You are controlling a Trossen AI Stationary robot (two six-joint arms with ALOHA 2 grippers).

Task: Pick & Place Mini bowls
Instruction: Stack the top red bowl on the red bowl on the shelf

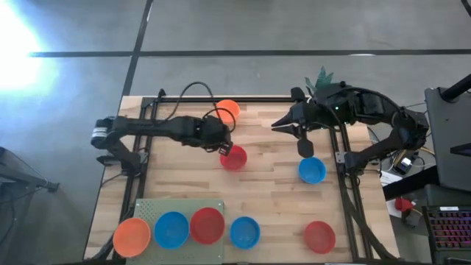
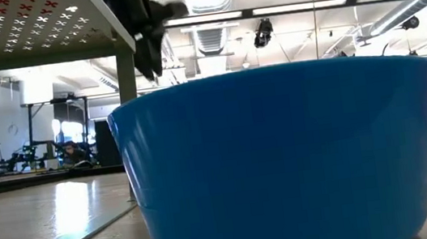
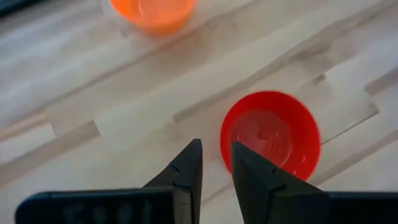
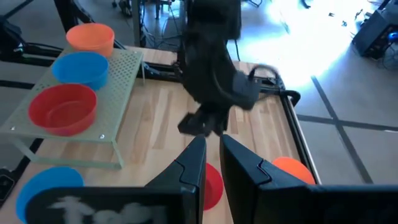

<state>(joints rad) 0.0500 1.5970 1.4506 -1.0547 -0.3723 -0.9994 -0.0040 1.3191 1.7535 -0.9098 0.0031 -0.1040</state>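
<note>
A red mini bowl rests upright on its base mid-table. My left gripper hangs open well above its far-left side, fingers slanting down with nothing between them. An orange bowl sits toward the far edge. My right gripper is raised over the right half of the table, pointing toward the left arm, its fingers a narrow gap apart and empty. A blue bowl sits on the table near it.
A pale green perforated rack at the near left carries an orange, a blue and a red bowl. A blue bowl and a red bowl stand near the front edge. A green plant stands at the far right.
</note>
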